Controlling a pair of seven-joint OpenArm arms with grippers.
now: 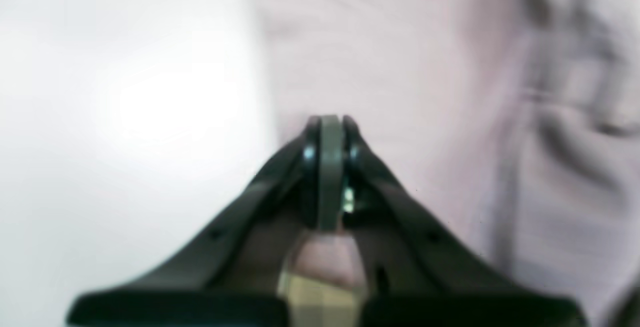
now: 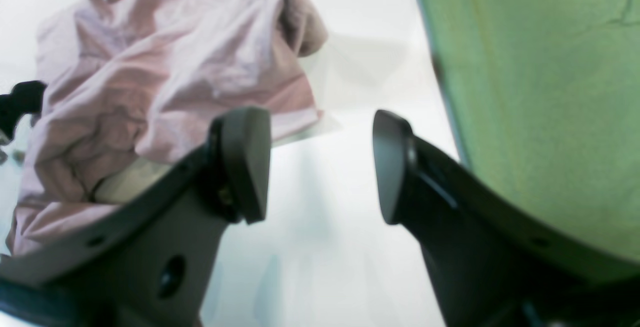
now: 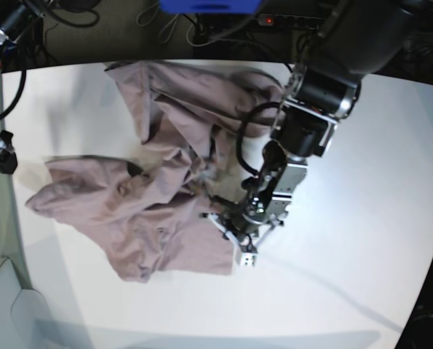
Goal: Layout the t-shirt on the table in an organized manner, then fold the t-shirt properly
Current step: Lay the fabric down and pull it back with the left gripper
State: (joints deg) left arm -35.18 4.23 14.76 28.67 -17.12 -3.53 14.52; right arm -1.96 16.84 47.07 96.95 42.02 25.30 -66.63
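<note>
t-shirt [image 3: 151, 211]: plain dusty mauve | table [image 3: 362, 240]: white | left end effector [image 1: 330, 122]: black

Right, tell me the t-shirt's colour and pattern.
The t-shirt is plain dusty mauve, without print; the base view shows it best.

Beyond the far edge of the white table [image 3: 391, 182], dark floor [image 3: 92, 36] carries tangled black cables [image 3: 70, 11], a blue object [image 3: 209, 6] and a power strip [image 3: 292, 22].
</note>
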